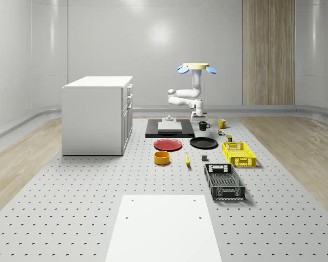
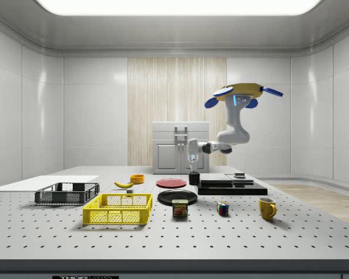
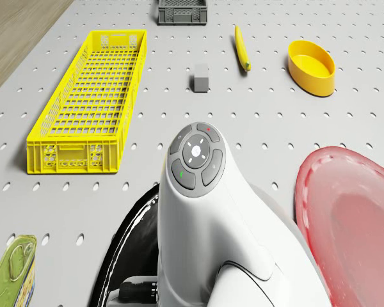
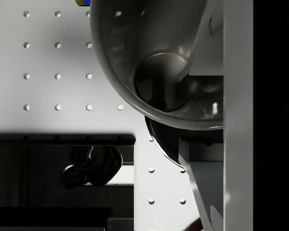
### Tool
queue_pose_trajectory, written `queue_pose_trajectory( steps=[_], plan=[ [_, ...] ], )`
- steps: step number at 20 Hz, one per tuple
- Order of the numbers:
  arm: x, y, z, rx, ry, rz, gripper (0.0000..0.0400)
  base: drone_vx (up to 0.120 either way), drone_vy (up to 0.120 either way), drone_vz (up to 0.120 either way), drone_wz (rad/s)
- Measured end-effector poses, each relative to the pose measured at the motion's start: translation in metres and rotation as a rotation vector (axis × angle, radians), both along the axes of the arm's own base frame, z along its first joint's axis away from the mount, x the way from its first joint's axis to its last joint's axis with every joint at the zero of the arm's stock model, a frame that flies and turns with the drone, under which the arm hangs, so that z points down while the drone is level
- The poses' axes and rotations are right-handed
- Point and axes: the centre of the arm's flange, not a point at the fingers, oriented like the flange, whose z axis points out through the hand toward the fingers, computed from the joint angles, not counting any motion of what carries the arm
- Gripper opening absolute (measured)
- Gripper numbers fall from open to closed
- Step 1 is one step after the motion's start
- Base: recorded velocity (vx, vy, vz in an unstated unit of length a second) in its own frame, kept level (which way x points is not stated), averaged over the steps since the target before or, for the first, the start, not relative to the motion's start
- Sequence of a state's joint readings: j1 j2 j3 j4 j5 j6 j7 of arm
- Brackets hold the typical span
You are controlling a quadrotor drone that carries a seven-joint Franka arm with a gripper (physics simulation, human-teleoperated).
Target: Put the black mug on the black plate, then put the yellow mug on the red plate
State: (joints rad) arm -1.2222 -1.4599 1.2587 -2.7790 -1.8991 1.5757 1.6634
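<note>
The black mug (image 1: 204, 125) stands on the table beside the dark base slab, behind the black plate (image 1: 204, 143). The drone (image 1: 195, 68) hovers above it with the arm bent down. My gripper (image 2: 192, 164) sits at the black mug's (image 2: 194, 178) top. In the wrist view, the gripper (image 4: 183, 115) is open and straddles the mug's (image 4: 135, 53) wall, one finger (image 4: 202, 48) inside and the other outside. The yellow mug (image 1: 222, 123) stands apart, to the whole-scene view's right. The red plate (image 1: 168, 144) lies beside the black plate (image 2: 177, 196).
A dark base slab (image 1: 169, 131) lies next to the mug, a white cabinet (image 1: 97, 114) further left. In front lie a yellow bowl (image 1: 162, 158), a banana (image 1: 187, 159), a yellow crate (image 1: 239, 154) and a black crate (image 1: 224, 182). A can (image 2: 180, 208) and a cube (image 2: 222, 208) stand near the yellow mug (image 2: 267, 207).
</note>
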Motion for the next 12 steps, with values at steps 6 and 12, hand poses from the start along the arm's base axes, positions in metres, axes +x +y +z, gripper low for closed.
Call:
queue_pose_trajectory(
  steps=[6, 12],
  plan=[
    [0.0, 0.0, 0.0, 0.0, 0.0, 0.0, 0.011, 0.12, 0.0, 0.0, 0.0],
    [0.0, 0.0, 0.0, 0.0, 0.0, 0.0, 0.011, 0.12, 0.0, 0.0, 0.0]
  ],
)
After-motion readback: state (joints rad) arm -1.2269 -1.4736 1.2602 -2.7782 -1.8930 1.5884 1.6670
